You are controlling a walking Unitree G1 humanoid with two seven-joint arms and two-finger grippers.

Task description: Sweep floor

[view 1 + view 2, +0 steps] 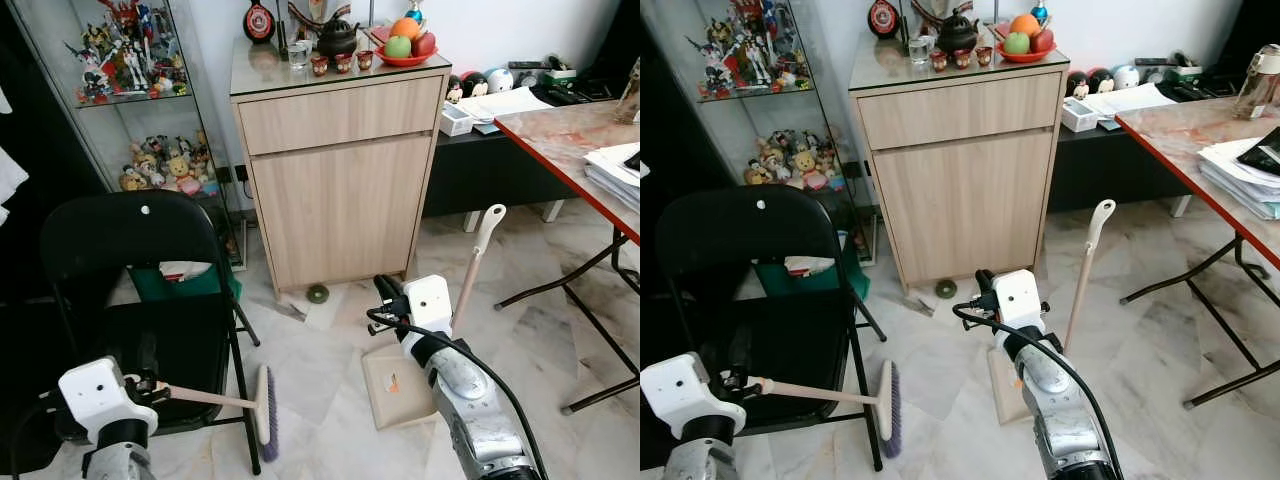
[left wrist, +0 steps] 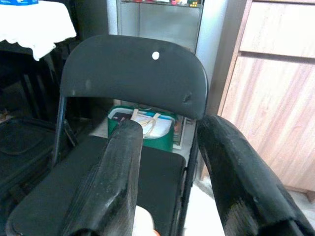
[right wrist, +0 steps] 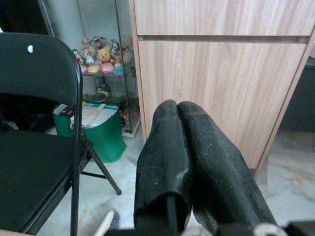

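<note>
A small broom with a pale wooden handle (image 1: 205,398) and a purple-bristled head (image 1: 266,405) is held level just above the marble floor (image 1: 330,420). My left gripper (image 1: 150,388) is shut on the handle's end, beside the black folding chair (image 1: 135,245). A beige dustpan (image 1: 392,388) lies on the floor with its long handle (image 1: 478,250) standing upright. My right gripper (image 1: 384,288) hovers over the dustpan, left of its handle. Its fingers (image 3: 170,147) are pressed together with nothing between them.
A wooden cabinet (image 1: 340,190) stands ahead, with a small green round thing (image 1: 317,293) and a scrap (image 1: 290,310) on the floor at its foot. A glass case of figurines (image 1: 150,120) is at the left. A red-topped table (image 1: 575,140) with metal legs is at the right.
</note>
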